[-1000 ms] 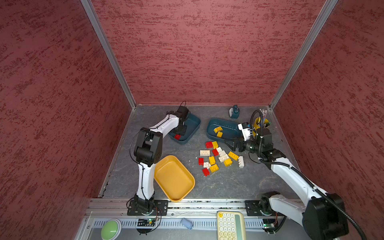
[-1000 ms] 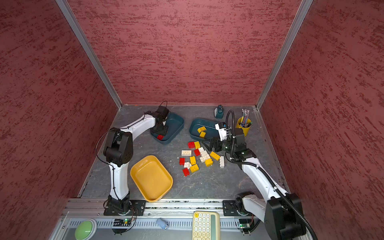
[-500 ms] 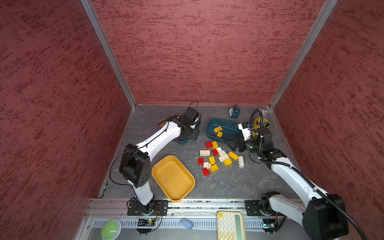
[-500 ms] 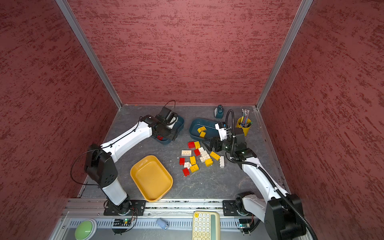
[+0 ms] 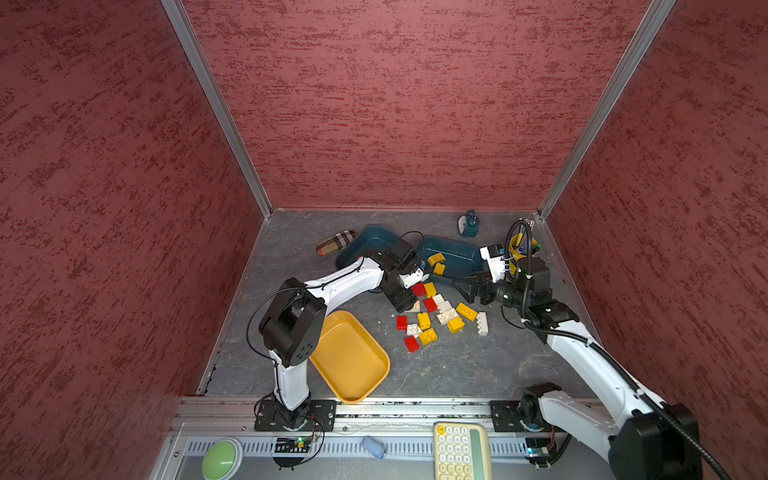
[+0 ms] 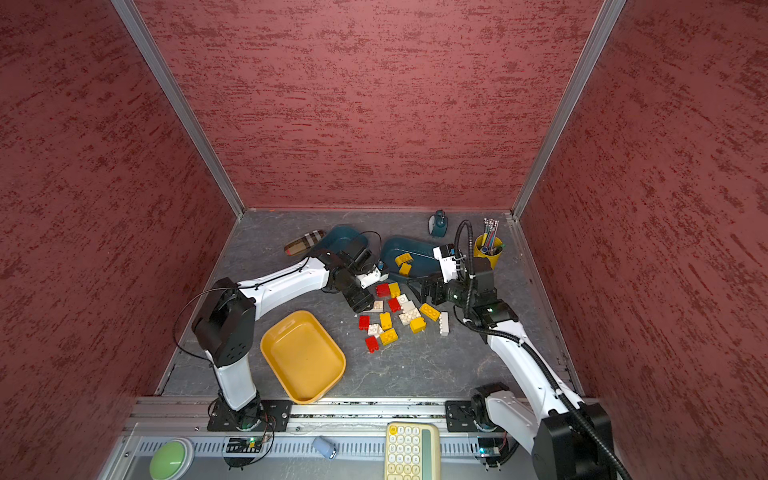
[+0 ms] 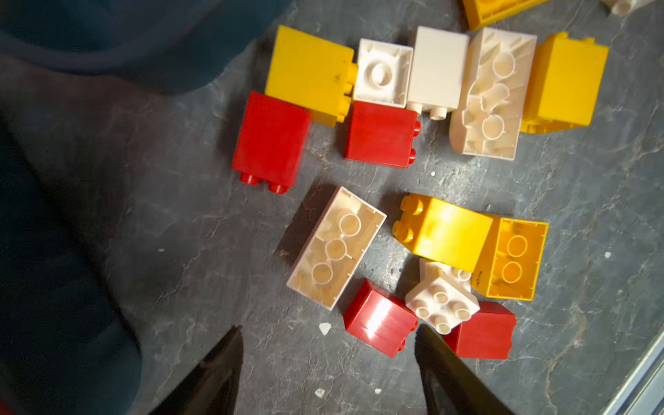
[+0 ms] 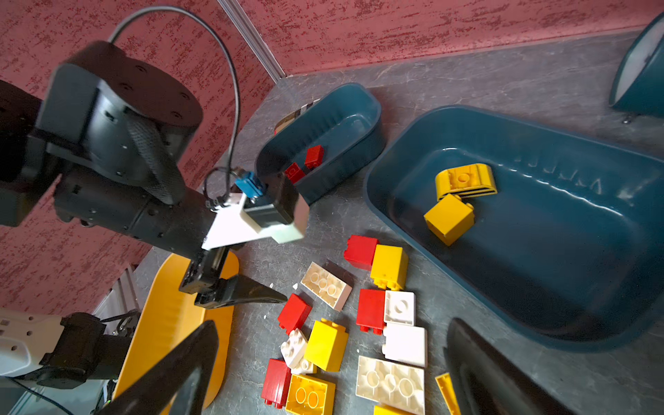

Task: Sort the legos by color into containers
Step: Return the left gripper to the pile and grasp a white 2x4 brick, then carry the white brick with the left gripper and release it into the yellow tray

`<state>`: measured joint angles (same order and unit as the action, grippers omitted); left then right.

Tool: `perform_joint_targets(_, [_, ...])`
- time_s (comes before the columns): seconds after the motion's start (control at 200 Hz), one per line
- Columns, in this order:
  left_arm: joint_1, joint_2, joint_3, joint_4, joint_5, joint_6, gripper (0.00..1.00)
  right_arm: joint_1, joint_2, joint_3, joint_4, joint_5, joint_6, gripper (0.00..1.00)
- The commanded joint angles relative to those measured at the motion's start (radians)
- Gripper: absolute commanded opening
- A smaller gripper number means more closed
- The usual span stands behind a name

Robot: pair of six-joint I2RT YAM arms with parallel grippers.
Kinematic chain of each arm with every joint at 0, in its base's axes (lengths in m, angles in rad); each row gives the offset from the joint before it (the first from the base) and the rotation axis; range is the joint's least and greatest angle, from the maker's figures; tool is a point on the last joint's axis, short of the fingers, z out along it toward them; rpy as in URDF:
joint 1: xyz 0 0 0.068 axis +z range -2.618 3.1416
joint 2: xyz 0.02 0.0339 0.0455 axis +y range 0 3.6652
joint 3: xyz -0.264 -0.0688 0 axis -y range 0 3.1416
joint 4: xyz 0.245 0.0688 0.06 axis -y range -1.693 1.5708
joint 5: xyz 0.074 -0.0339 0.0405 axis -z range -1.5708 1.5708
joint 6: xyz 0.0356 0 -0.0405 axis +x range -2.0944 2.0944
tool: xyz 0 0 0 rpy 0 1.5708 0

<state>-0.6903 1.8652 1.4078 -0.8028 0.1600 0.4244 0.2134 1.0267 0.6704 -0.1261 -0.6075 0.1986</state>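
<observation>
No legible text; raised marks [image 8: 560,181] on the inner wall of the teal tray [image 8: 560,273] just beyond the right gripper [image 8: 332,323] jaws unreadable, calculator [image 5: 461,451] at the near edge, key labels too small

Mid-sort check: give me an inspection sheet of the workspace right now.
Surface: grey tabletop, few white crumbs.
Job's things: legos mostly loose, centre; two yellow bricks in right teal tray, two red bricks in left teal tray; yellow tray empty.
Clutter: plaid case, pen cup at back.
Grippers: left gripper open, empty, above pile; right gripper open, empty.
Cables: left arm cable loops free.
Surroundings: red walls.
</observation>
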Motion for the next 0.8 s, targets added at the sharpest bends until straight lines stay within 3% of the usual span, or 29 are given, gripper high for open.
perform_joint_targets(0.0, [-0.004, 0.029, 0.01, 0.072, 0.039, 0.122, 0.76, 0.001, -0.016, -0.029, 0.007, 0.02, -0.003, 0.99])
perform_joint_targets(0.311, [-0.025, 0.13, 0.023, 0.093, -0.006, 0.176, 0.69, -0.003, -0.037, -0.073, 0.007, 0.033, -0.004, 0.99])
perform_joint_targets(0.792, [-0.025, 0.175, 0.027, 0.125, -0.031, 0.183, 0.45, -0.008, -0.048, -0.097, 0.006, 0.035, -0.005, 0.99])
